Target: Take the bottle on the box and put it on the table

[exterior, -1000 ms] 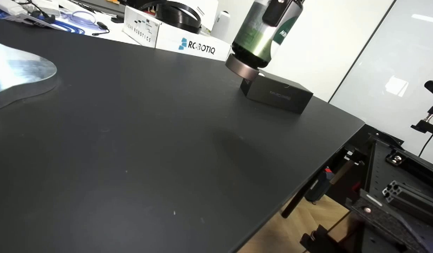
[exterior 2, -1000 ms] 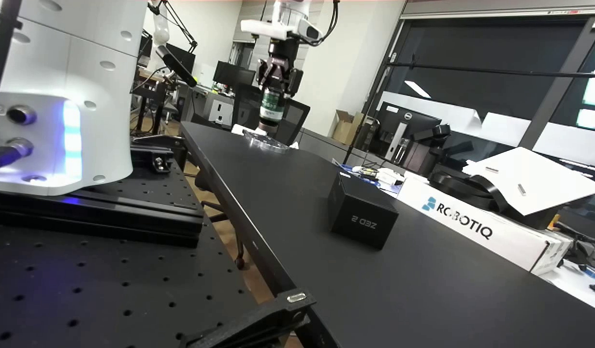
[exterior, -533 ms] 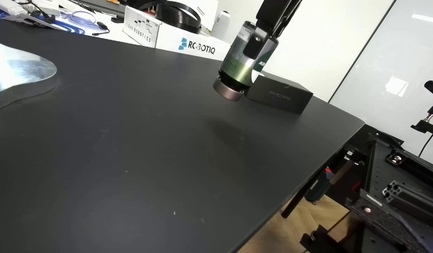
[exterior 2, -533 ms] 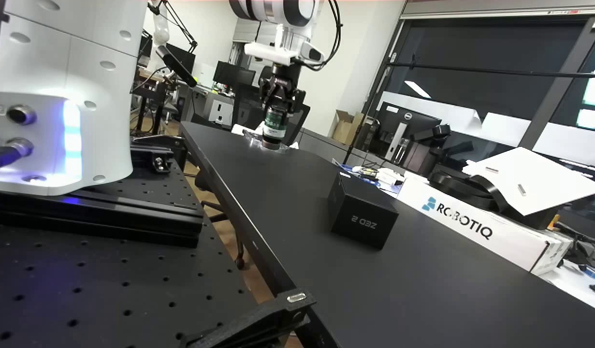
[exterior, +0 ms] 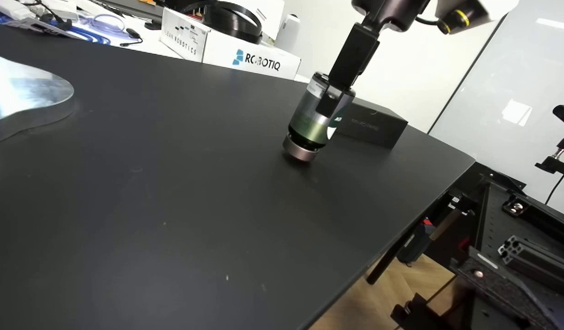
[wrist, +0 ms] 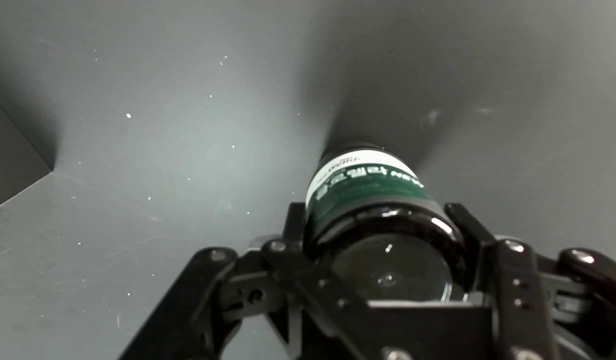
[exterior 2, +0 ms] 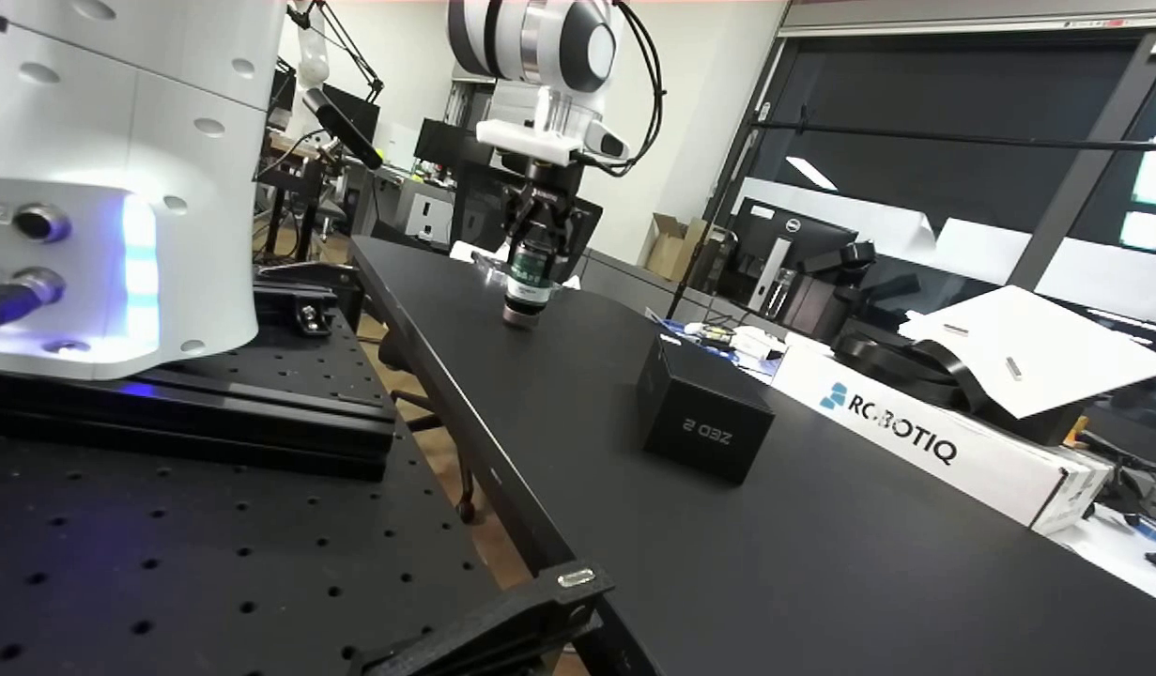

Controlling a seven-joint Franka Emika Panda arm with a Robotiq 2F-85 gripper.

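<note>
Green-labelled bottle (exterior: pixel 310 120), pinched by claw (wrist: pixel 377 215), sinks nearly to counter (exterior: pixel 194 206), ten o'clock of ZED 2 box (exterior 2: pixel 701 411) in an exterior view; release likely.

Both exterior views look aslant across the flat matte-black table (exterior: pixel 172 206); the wrist view faces it closely, downward.

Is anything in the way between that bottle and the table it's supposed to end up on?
Nothing visible: the hand grips the bottle right down by the table, perhaps touching it. The black box stands apart, to one side.
</note>
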